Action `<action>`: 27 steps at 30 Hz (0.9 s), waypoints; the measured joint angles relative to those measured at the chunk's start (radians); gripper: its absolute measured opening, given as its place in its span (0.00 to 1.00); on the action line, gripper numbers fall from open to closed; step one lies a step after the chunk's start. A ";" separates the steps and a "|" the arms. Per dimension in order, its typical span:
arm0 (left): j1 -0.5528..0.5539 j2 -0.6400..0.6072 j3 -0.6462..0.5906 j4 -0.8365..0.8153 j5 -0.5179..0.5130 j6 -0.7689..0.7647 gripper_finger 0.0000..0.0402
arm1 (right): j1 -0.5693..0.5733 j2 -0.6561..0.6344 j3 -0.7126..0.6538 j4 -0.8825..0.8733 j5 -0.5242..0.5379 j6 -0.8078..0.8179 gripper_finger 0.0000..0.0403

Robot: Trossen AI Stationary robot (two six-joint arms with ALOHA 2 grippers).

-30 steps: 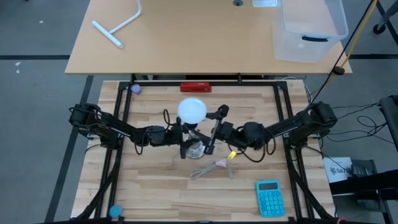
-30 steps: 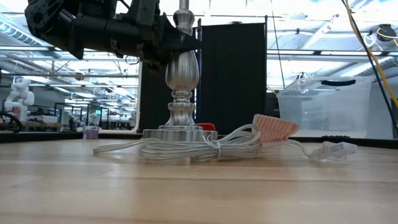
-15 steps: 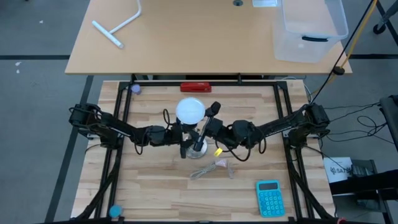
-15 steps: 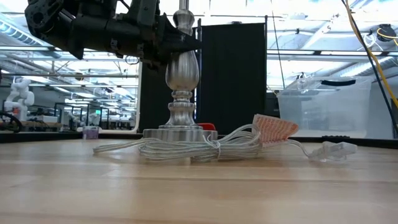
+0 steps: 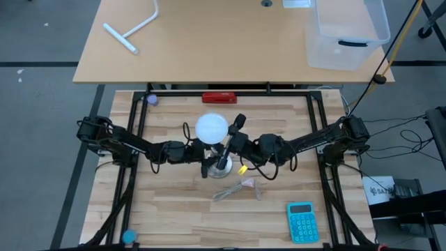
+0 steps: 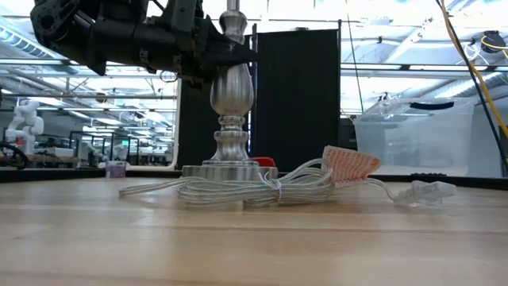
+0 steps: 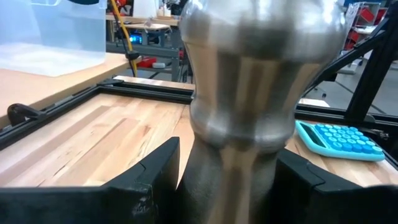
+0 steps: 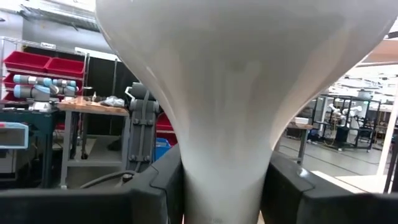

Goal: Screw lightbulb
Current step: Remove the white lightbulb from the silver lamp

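Two end effectors busy | right end effector (image 8: 221, 199) pinching lightbulb (image 5: 211, 127) neck above lamp stand (image 6: 231, 103) | left end effector (image 7: 227, 180) clamping stand | bulb likely light, slick, fragile: I'd grip the neck gently.

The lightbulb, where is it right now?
In the high view the lightbulb sits mid-table atop the silver lamp stand, between the left gripper on the stand and the right gripper on its neck.
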 joint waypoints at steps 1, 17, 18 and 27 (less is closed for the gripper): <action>-0.002 0.000 0.000 -0.001 0.001 0.003 0.47 | 0.000 -0.001 0.000 -0.006 -0.003 -0.001 0.35; -0.011 0.000 0.000 -0.006 0.104 0.027 0.47 | -0.075 -0.085 0.000 -0.221 -0.324 0.065 0.35; -0.012 0.000 0.000 -0.005 0.111 0.028 0.47 | -0.086 -0.085 0.000 -0.223 -0.365 0.073 0.35; -0.012 0.000 0.000 -0.005 0.162 0.033 0.47 | -0.175 -0.084 0.000 -0.221 -0.654 0.140 0.35</action>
